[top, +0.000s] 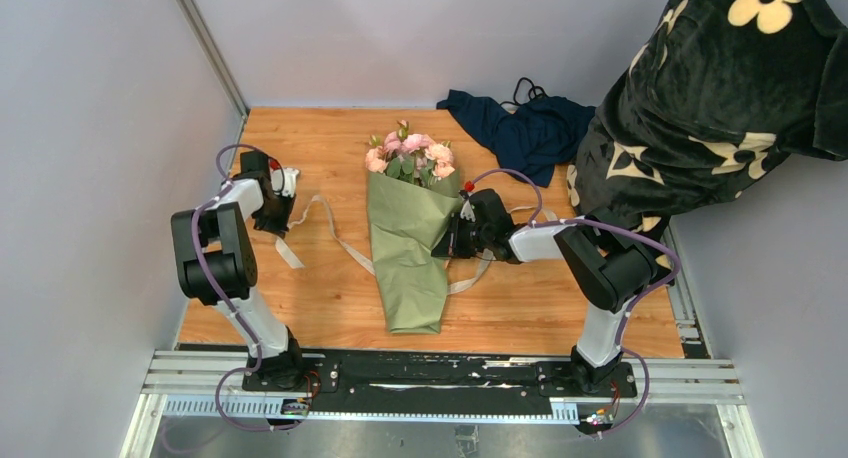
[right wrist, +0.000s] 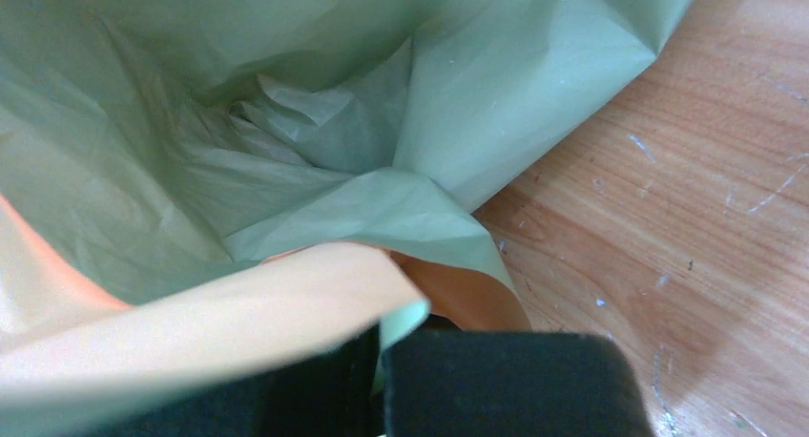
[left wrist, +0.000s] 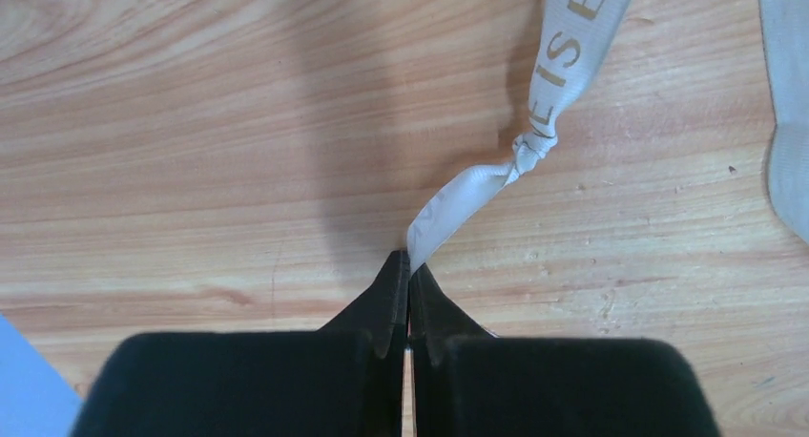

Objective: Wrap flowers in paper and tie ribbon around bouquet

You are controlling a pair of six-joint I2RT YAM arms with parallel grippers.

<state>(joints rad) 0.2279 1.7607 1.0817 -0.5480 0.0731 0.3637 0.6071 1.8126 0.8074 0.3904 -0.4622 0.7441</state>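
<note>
The bouquet lies mid-table: pink flowers [top: 410,156] show at the far, wide end of a sage-green paper [top: 405,248] cone. The cream ribbon [top: 335,233] runs under the cone and comes out on both sides. My left gripper [top: 283,218] is left of the cone, shut on the ribbon's end. In the left wrist view the gripper [left wrist: 409,265] pinches the lettered ribbon [left wrist: 558,65] just short of a small knot [left wrist: 532,149]. My right gripper [top: 447,243] is shut on the cone's right edge. Up close the gripper [right wrist: 382,346] clamps the paper [right wrist: 286,122], whose tan underside shows.
A dark navy cloth [top: 520,128] lies bunched at the back right. A person in black fabric with cream flower prints [top: 720,88] leans over the right edge. Grey walls close the left and back. A metal rail [top: 440,383] runs along the near edge.
</note>
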